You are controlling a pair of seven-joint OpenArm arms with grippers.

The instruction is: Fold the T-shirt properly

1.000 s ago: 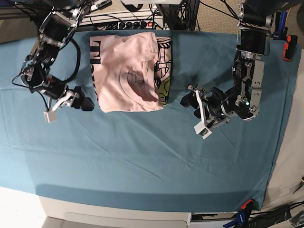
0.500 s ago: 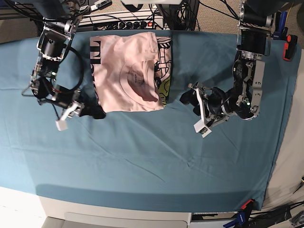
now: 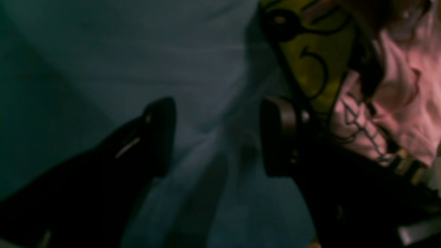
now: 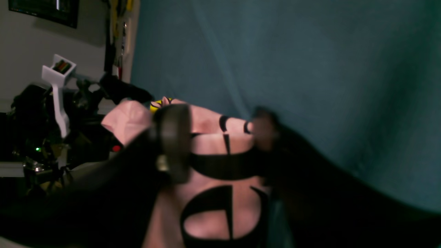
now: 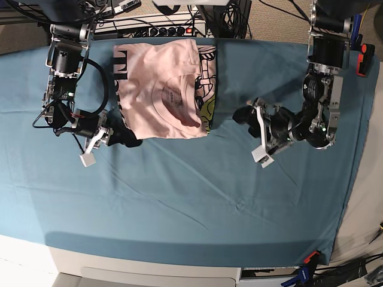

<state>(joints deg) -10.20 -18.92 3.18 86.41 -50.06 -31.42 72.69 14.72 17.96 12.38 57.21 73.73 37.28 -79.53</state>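
**Right claw at the shirt's corner, left claw spread beside it**

The T-shirt (image 5: 164, 89) lies folded into a rough rectangle at the far middle of the teal cloth (image 5: 179, 197), plain pink side up, with black lettering showing along its left edge in the base view and a black-and-yellow print peeking out along its right edge.

The right gripper (image 5: 127, 137) is raised above the table at the shirt's near-left corner. In the right wrist view its two dark fingers (image 4: 172, 144) straddle the pink fabric with the black lettering (image 4: 213, 193), one finger on each side of the folded edge. The jaws stand partly apart around the fabric; whether they actually pinch it cannot be told from the blurred pictures.

The left gripper (image 5: 242, 115) moves above the cloth, just to the right of the shirt and apart from it in the base view. In the left wrist view its fingers (image 3: 162, 134) are spread wide with only teal cloth between them, and the yellow print (image 3: 310, 55) and pink fabric lie just beyond one finger. It holds nothing.

A power strip (image 5: 157, 27) and cables lie past the far edge of the cloth.
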